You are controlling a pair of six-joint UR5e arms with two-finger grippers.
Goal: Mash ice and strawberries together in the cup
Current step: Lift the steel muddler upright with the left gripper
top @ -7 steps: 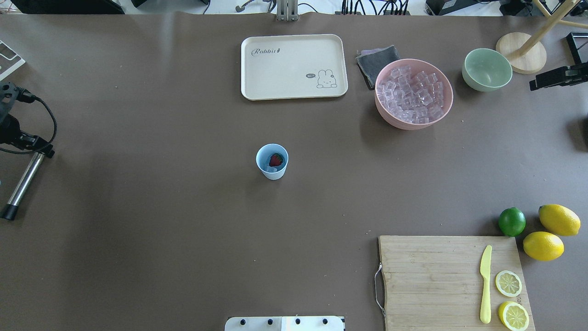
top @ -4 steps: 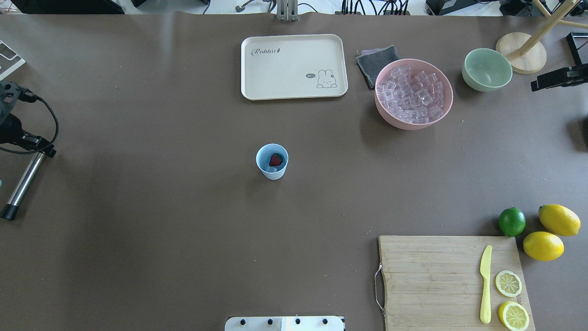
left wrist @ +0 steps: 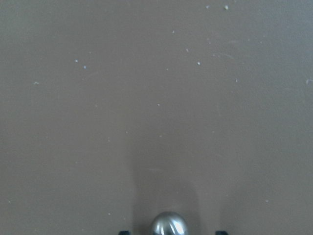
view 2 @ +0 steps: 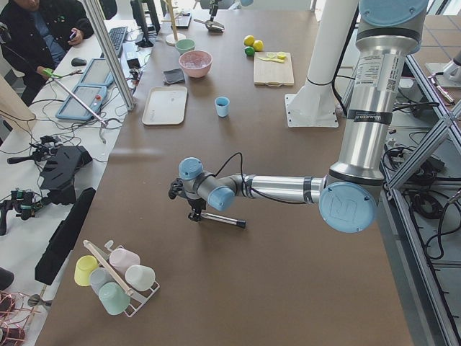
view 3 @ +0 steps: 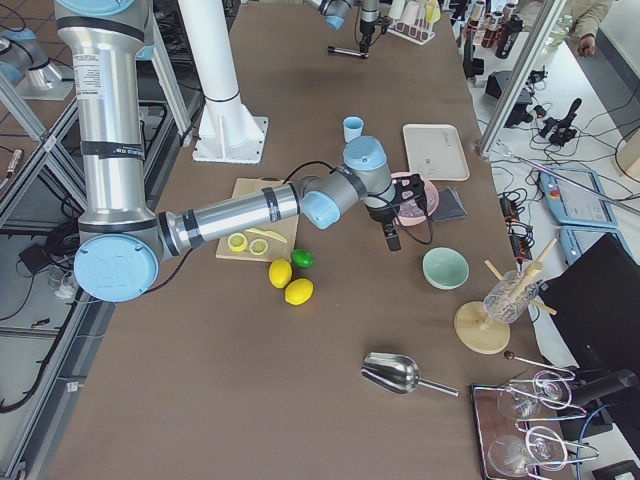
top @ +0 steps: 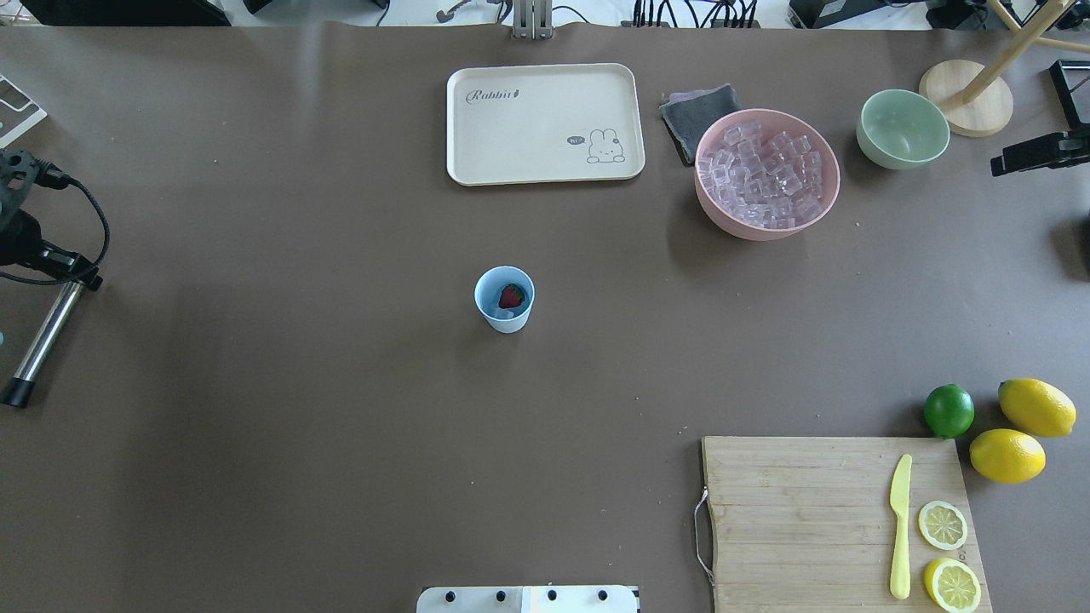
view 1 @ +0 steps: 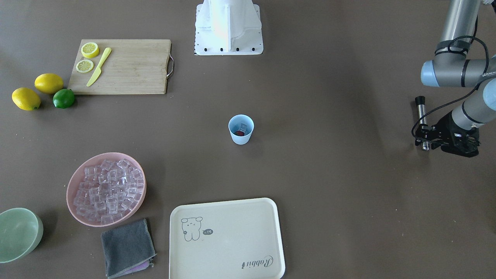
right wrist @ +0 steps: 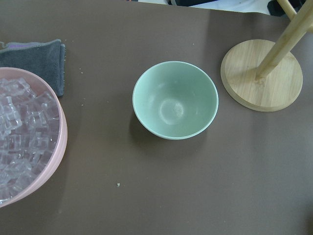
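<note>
The pale blue cup (top: 504, 300) stands mid-table with a red strawberry (top: 511, 295) and a piece of ice (top: 504, 313) inside. More ice (top: 766, 174) is heaped in the pink bowl (top: 739, 223) at the back right. At the table's far left edge, well away from the cup, my left gripper (top: 68, 277) is closing on a metal muddler (top: 43, 340) with a black tip. The muddler's round end (left wrist: 167, 225) shows in the left wrist view. My right gripper (top: 1009, 158) hovers at the right edge near the green bowl (right wrist: 175, 100). It is open.
A cream tray (top: 545, 123) and a grey cloth (top: 694, 115) lie at the back. At the front right are a cutting board (top: 809, 519) with a yellow knife and lemon halves, a lime (top: 949, 410) and two lemons. A wooden stand (top: 966, 98) is at the back right.
The right gripper has drifted a little toward the table's right edge. The left gripper with the muddler has barely moved. The cup is unchanged.
</note>
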